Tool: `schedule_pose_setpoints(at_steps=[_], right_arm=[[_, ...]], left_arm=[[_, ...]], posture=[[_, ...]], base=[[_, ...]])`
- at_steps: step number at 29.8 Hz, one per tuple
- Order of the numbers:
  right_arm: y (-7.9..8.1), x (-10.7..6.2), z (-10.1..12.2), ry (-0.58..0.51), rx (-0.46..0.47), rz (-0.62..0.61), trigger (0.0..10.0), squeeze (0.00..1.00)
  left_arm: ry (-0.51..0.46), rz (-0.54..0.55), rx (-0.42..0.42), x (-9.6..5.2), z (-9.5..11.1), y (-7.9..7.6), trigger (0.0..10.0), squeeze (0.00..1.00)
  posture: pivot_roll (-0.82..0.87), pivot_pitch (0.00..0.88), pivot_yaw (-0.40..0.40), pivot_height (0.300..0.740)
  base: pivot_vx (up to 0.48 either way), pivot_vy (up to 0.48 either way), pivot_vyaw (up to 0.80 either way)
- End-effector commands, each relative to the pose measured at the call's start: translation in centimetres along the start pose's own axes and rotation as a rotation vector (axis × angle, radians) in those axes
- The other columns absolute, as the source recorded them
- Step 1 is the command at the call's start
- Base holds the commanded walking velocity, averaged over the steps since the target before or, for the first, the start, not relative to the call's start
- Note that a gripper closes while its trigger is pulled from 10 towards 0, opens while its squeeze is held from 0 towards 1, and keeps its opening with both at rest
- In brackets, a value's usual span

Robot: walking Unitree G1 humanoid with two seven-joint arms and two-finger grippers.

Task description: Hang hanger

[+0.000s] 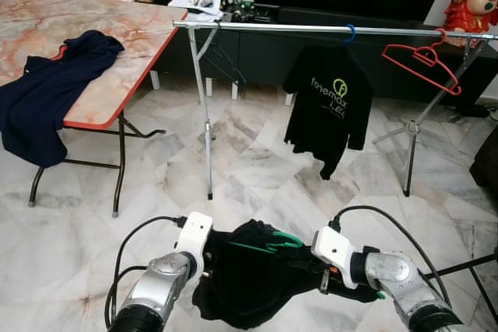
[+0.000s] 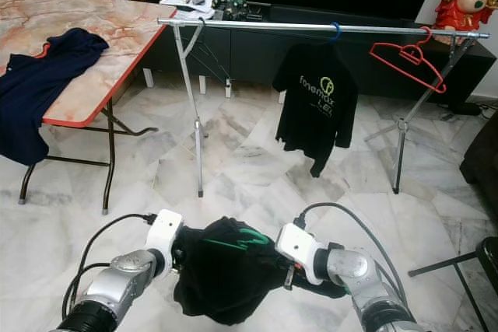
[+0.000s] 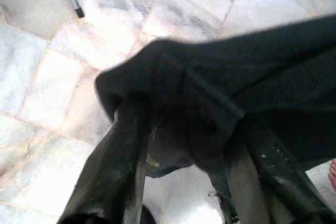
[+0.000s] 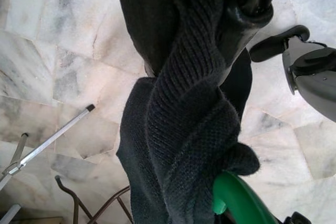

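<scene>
The left gripper (image 1: 204, 263) and the right gripper (image 1: 310, 268), near the camera, each clamp a black garment (image 1: 253, 277) on a green hanger (image 1: 274, 243), whose long axis runs left to right, before the far rail (image 1: 327, 29).

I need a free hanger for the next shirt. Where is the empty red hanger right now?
The red hanger hangs tilted near the right end of the rail, to the right of the hung black T-shirt, in the left eye view.

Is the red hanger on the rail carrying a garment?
No, the red hanger hangs bare on the rail, beside the black T-shirt.
</scene>
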State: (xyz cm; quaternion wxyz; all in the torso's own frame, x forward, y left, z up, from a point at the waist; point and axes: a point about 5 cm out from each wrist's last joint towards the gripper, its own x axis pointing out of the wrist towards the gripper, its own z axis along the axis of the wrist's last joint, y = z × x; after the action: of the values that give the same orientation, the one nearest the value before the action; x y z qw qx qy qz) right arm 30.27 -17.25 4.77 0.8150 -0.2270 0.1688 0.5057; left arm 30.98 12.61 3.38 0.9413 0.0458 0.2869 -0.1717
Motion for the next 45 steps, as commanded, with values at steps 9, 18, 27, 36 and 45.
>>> schedule_pose_setpoints(at_steps=[9,18,27,36,45], right_arm=[[-0.3,-0.3,0.2,-0.009,-0.005,-0.012,0.0,0.0],[-0.4,-0.4,0.1,-0.001,-0.011,-0.014,0.0,0.0],[-0.5,-0.7,-0.2,0.042,-0.049,-0.004,0.0,0.0],[-0.1,-2.6,-2.7,0.257,-0.181,0.048,0.0,0.0],[-1.6,-4.0,-2.2,0.194,-0.11,-0.035,0.0,0.0]], left_arm=[[-0.01,-0.046,0.023,0.2,-0.1,-0.6,0.0,0.0],[-0.008,-0.02,0.043,0.2,-0.3,-0.3,0.0,0.0],[-0.027,0.015,0.047,0.1,-0.1,0.3,0.0,0.0],[-0.015,0.173,0.131,-0.8,-0.2,3.7,0.0,0.0],[0.074,0.156,0.261,-1.0,-2.0,4.1,0.0,0.0]], posture=[[0.01,0.078,-0.089,0.74],[0.01,0.077,-0.09,0.74],[0.0,0.075,-0.089,0.74],[0.0,0.064,-0.085,0.74],[-0.01,0.059,-0.084,0.74]], base=[[0.0,0.0,0.0],[0.0,0.0,0.0],[0.0,0.0,0.0],[0.0,0.0,0.0],[0.0,0.0,0.0]])
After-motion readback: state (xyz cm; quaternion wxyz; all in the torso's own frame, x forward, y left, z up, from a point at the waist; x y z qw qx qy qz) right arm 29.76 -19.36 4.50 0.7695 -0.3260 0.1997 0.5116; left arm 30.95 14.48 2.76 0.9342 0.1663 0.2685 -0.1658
